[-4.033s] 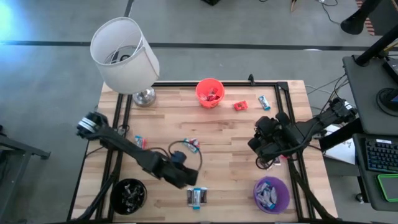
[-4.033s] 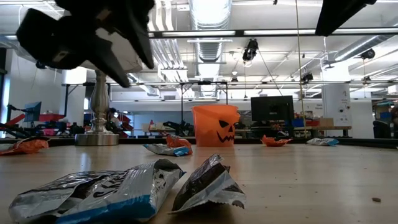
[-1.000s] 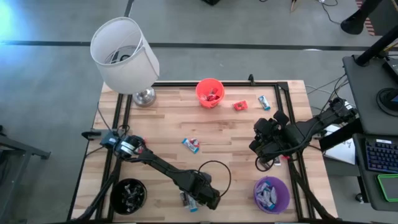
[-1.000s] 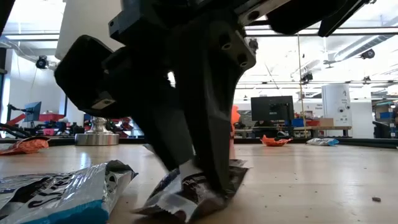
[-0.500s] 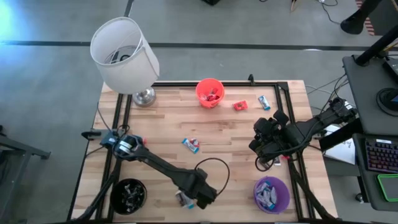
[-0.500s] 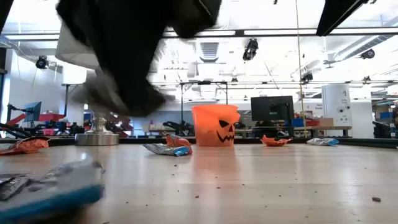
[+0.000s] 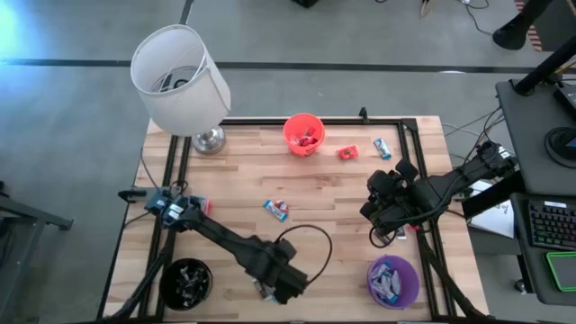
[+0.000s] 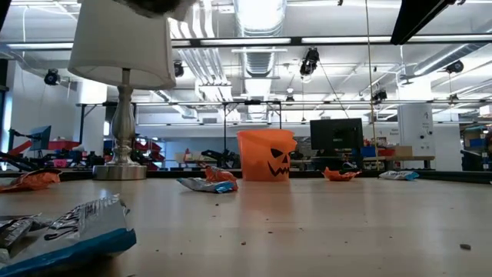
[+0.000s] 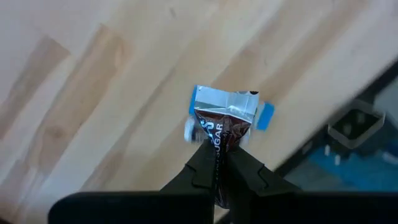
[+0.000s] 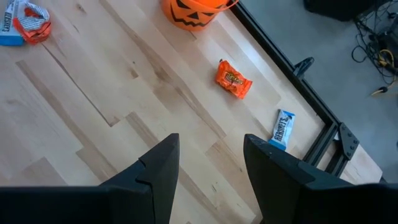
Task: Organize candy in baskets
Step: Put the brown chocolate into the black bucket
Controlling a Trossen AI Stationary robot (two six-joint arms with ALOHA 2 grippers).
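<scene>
My left gripper (image 7: 281, 286) hangs over the table's near edge, between the black basket (image 7: 187, 281) and the purple basket (image 7: 393, 279), shut on a dark brown candy (image 9: 222, 134). Below it a silver and blue candy (image 9: 217, 99) lies flat on the wood, also seen in the low view (image 8: 73, 227). My right gripper (image 7: 373, 212) waits open above the table's right side. The orange basket (image 7: 303, 133) stands at the far edge. Loose candy lies near it: a red one (image 7: 348, 153), a blue one (image 7: 383, 148) and a mixed pair (image 7: 277, 210). My left gripper pinches the dark brown candy between its two fingers, on the wrapper's upper part (image 9: 219, 158). The fingers point down from above. The candy hangs below them, clear of the table and of the silver and blue candy underneath.
A lamp with a white shade (image 7: 178, 79) and a metal foot (image 7: 209, 139) stands at the far left corner. A black frame (image 7: 409, 121) runs along the table's edges. Bare wood lies in the middle, between the loose candy and the near baskets.
My left gripper has shut on the dark brown candy and risen, lifting it clear of the table, and has shifted a little toward the table's near edge. The silver and blue candy stays on the wood.
</scene>
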